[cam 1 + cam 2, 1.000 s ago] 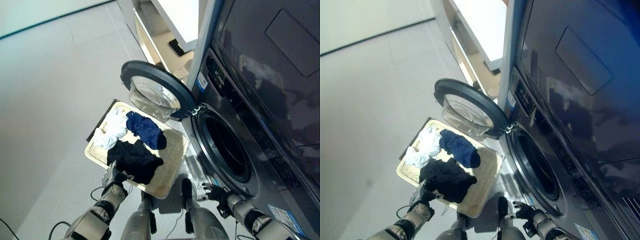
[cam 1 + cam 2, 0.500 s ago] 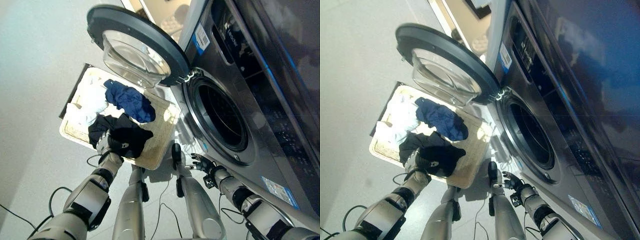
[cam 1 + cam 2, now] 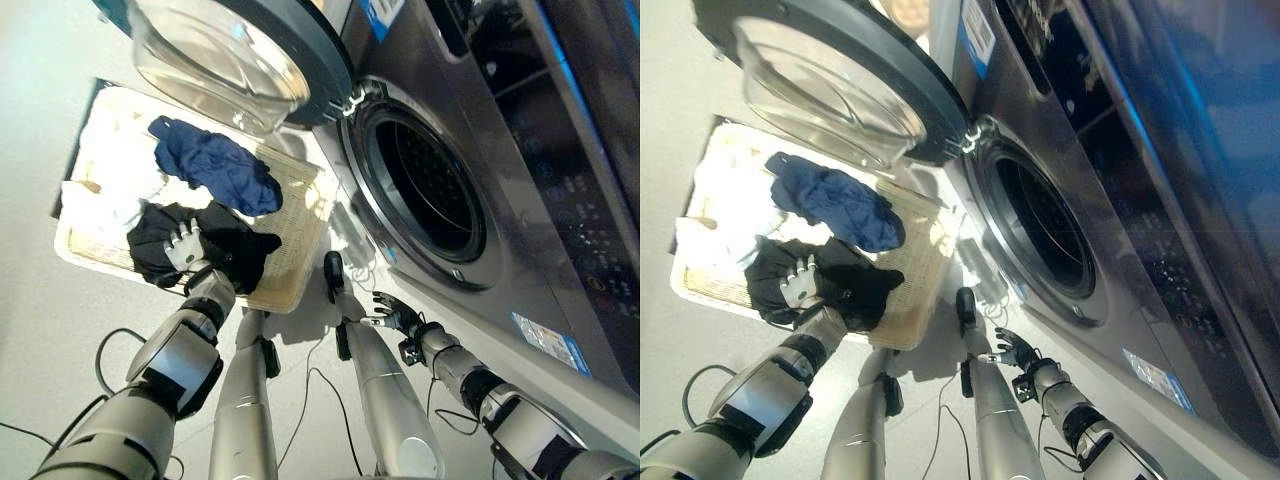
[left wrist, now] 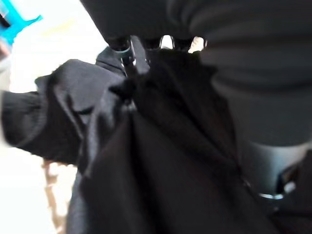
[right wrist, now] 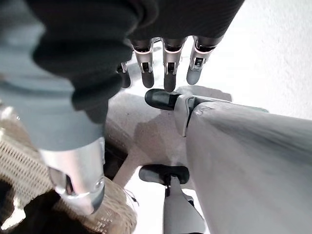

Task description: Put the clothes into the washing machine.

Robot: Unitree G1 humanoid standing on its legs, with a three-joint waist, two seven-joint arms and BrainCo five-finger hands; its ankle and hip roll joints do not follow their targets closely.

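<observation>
A shallow woven basket point(image 3: 292, 285) lies on the floor under the washing machine's open door point(image 3: 300, 60). It holds white clothes point(image 3: 115, 185), a dark blue garment point(image 3: 215, 165) and a black garment point(image 3: 240, 255). My left hand point(image 3: 185, 248) rests on top of the black garment with its fingers stretched out; in the left wrist view its fingertips point(image 4: 127, 48) press into the black cloth point(image 4: 161, 161). My right hand point(image 3: 395, 315) hangs open low in front of the machine, below the round drum opening point(image 3: 425, 190), holding nothing; its fingers point(image 5: 168, 66) are relaxed.
The round door with its glass bowl point(image 3: 205, 60) swings out to the left over the basket's far side. The dark drum is open and looks empty from here. Light floor point(image 3: 40, 330) lies to the left of the basket.
The camera has dipped down toward the basket and drum. My left hand has gone from the basket's near edge onto the black garment. The right hand has stayed low by the machine.
</observation>
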